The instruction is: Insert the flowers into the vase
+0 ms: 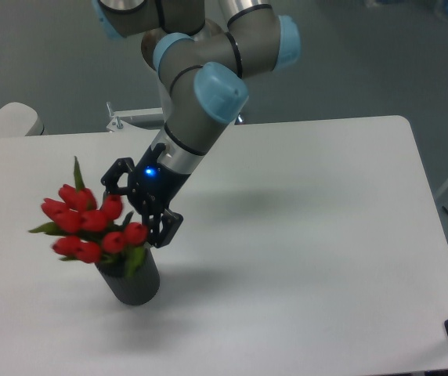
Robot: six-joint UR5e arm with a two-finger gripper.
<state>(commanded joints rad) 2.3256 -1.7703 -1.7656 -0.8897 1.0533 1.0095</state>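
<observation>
The flowers (91,225), red tulip buds with green leaves, lean to the left with their stems down in the dark ribbed vase (134,283). The vase stands upright on the white table at the front left. My gripper (140,205) comes in from the upper right and straddles the bunch just behind the buds. One finger shows above the buds and the other at the vase's right rim. It is open around the bunch. The stems are hidden by the buds and the vase mouth.
The white table (302,235) runs to the right and front of the vase. A metal bracket (130,119) sits at the table's back edge by the arm's base. A pale rounded object (9,119) lies off the far left corner.
</observation>
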